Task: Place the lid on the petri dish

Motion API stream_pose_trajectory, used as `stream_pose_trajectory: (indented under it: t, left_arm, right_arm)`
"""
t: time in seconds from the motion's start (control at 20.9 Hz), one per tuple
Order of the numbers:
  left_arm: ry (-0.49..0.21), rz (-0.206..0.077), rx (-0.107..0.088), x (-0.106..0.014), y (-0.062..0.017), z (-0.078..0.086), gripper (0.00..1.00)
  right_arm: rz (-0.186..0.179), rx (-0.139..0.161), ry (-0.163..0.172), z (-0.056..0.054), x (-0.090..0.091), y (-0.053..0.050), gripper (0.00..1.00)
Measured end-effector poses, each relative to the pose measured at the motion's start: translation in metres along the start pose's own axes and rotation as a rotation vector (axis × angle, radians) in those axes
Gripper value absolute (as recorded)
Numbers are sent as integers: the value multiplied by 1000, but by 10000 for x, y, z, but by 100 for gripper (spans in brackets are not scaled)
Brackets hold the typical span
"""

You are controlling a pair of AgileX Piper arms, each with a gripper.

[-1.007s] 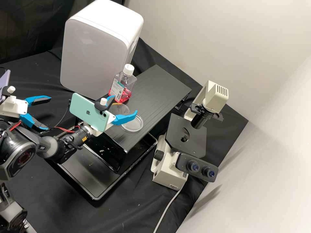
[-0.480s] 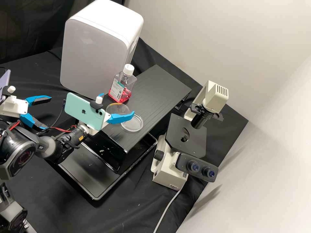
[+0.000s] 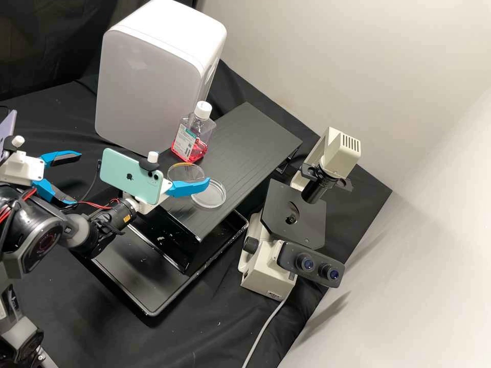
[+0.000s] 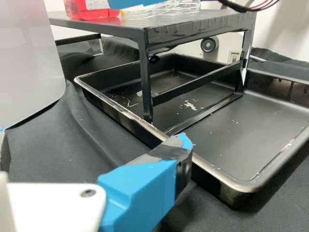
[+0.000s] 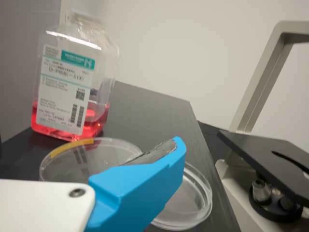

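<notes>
A clear petri dish (image 3: 209, 194) lies open near the front edge of the black raised shelf (image 3: 245, 143). Just left of it, the clear lid (image 3: 184, 172) with a yellow mark on its rim is tilted, its near edge by my right gripper (image 3: 194, 184), which is open. In the right wrist view the lid (image 5: 79, 159) runs under my blue finger (image 5: 145, 179), and the dish (image 5: 190, 198) lies beyond. My left gripper (image 3: 75, 178) stands open at the far left over the black cloth, holding nothing; one of its fingers (image 4: 149, 188) shows in the left wrist view.
A flask of red liquid (image 3: 193, 134) stands on the shelf behind the lid. A large white box (image 3: 153, 66) sits behind that. A microscope (image 3: 302, 220) stands to the right of the shelf. The shelf stands in a black tray (image 3: 148, 276).
My right gripper has drawn back to the left and its fingers have stayed open. The lid now shows at its finger. The left arm has hardly moved.
</notes>
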Motion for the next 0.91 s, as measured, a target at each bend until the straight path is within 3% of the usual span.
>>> stream_pose_trajectory:
  t: [0.19, 0.34, 0.58, 0.77, 0.91]
  left_arm:
    - [-2, -1, -1, 0, -1, 5, 100]
    - [-1, -11, 1, 6, -26, 3, 100]
    - [-7, -12, 2, 4, -29, 19, 100]
    - [-7, -12, 2, 4, -29, 19, 100]
    - [-7, -12, 2, 4, -29, 19, 100]
  right_arm:
    - [-22, -7, -32, 54, 23, -69, 100]
    - [-16, -20, -41, 62, 40, -66, 100]
    - [4, -67, -88, 94, 84, -75, 100]
    - [27, -134, -111, 93, 101, -89, 100]
    - [30, -147, -113, 87, 109, -83, 100]
